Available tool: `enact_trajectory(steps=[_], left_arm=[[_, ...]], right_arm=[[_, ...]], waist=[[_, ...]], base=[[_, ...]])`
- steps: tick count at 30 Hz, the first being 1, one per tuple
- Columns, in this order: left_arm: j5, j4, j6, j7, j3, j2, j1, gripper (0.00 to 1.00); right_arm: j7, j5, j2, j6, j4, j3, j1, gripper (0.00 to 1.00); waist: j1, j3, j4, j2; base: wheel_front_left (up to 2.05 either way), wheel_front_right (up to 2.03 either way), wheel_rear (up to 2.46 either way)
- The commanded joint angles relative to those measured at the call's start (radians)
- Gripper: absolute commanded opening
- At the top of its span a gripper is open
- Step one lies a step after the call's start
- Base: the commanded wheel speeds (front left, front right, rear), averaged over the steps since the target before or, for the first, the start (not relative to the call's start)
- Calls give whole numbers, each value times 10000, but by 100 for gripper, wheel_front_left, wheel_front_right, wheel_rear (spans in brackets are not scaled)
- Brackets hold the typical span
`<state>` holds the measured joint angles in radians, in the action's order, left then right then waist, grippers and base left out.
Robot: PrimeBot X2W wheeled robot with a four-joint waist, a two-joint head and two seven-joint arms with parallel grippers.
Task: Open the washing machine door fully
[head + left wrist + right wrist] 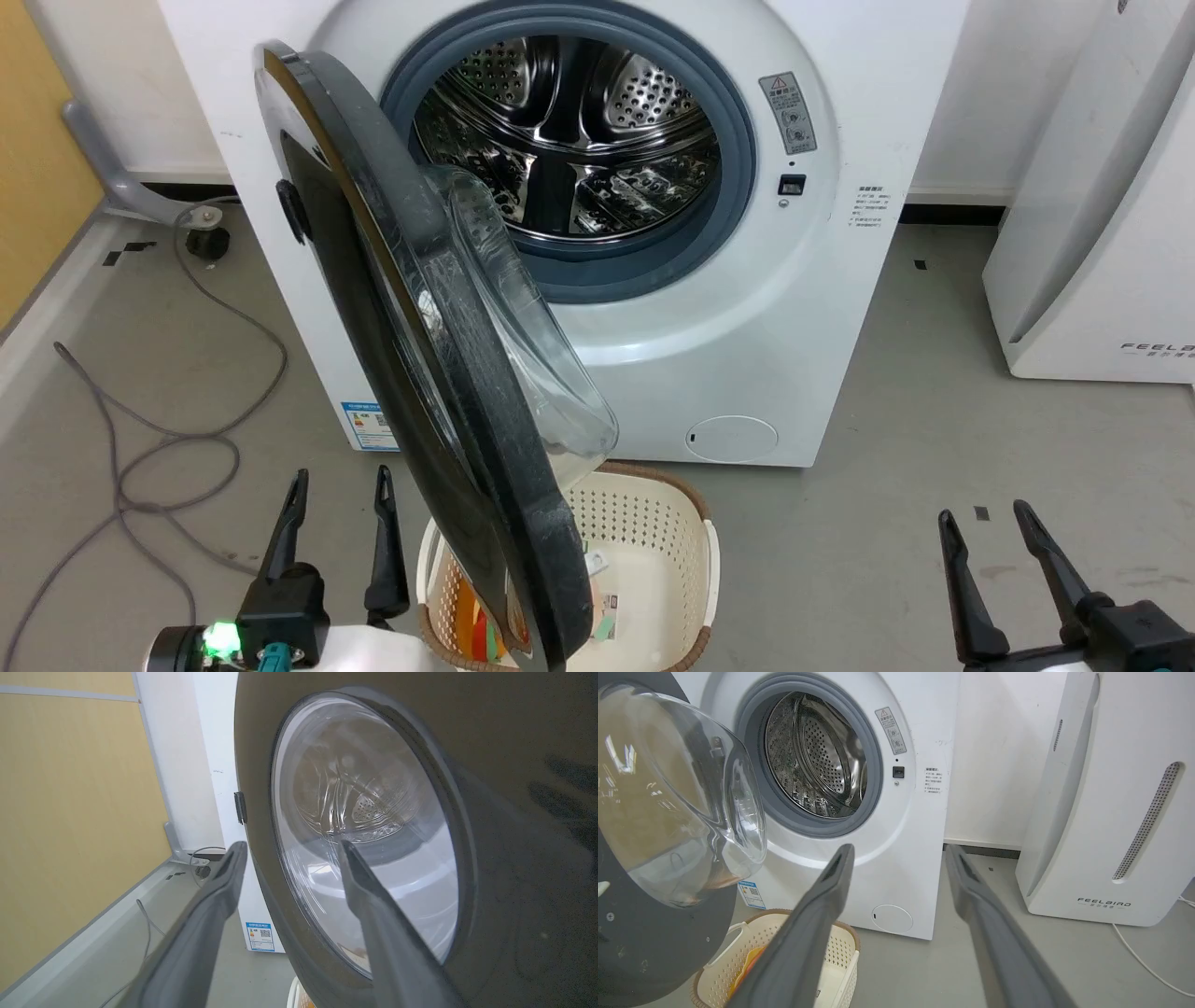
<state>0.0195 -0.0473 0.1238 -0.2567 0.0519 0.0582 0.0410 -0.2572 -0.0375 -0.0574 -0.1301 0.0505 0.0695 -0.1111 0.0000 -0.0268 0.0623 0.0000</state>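
Washing machine (747,308): a white front-loader against the wall at the top centre of the head view, porthole uncovered. White FEELBIRD-marked appliance (1102,233): on the floor to the machine's right, a strip of grey floor between them. Washing machine door (439,373): hinged on the machine's left side and swung well out, so the head camera sees it almost edge-on. Its glossy black outer face points left and its clear glass bowl (523,327) bulges right, toward the opening. The door's lower rim hangs over the laundry basket in the head view. Steel drum (569,121): perforated and shiny, ringed by the grey gasket (738,159). Laundry basket (653,523): cream, perforated, brown-rimmed, on the floor in front of the machine, with orange and other small items inside that are too hidden to name. Left gripper (342,472): lower left, on the door's outer-face side and just beside it, fingers spread with nothing between them. Cannot tell whether it touches the door. In the left wrist view the door's rim and glass stand beyond the two fingers. Right gripper (982,511): lower right over bare floor, well apart from door and machine, fingers spread and holding nothing. Grey cable (187,439): looped on the floor at left. Round cover (731,439): low on the machine front. Blue label sticker (367,427): lower left corner of the front, partly behind the door. Latch socket (791,184): small and dark, to the right of the gasket, below a grey warning label (789,112).
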Motion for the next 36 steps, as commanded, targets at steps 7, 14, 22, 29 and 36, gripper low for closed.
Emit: enact_trajectory(steps=[7,14,22,29,36], left_arm=[[-15,537,212,-51,-277,16,-69,0],[-117,2093,264,-51,-492,125,-542,0],[-144,4082,24,-51,165,101,-848,0],[-180,4916,-429,-51,1479,38,-1028,0],[-247,4998,-713,-51,2822,-6,-1057,0]], right_arm=[[-45,-369,69,-6,-55,157,-94,100],[-45,-446,71,-6,-157,181,-115,100],[-45,-449,71,-6,-235,115,-121,100],[-45,-481,71,-6,-281,93,-119,100],[-45,-499,71,-6,-294,91,-132,100]], waist=[[0,-14,23,0],[0,8,87,0],[0,-12,112,0],[0,-60,191,0],[0,-88,219,0]], base=[[0,0,0],[0,0,0],[0,0,0],[0,0,0],[0,0,0]])
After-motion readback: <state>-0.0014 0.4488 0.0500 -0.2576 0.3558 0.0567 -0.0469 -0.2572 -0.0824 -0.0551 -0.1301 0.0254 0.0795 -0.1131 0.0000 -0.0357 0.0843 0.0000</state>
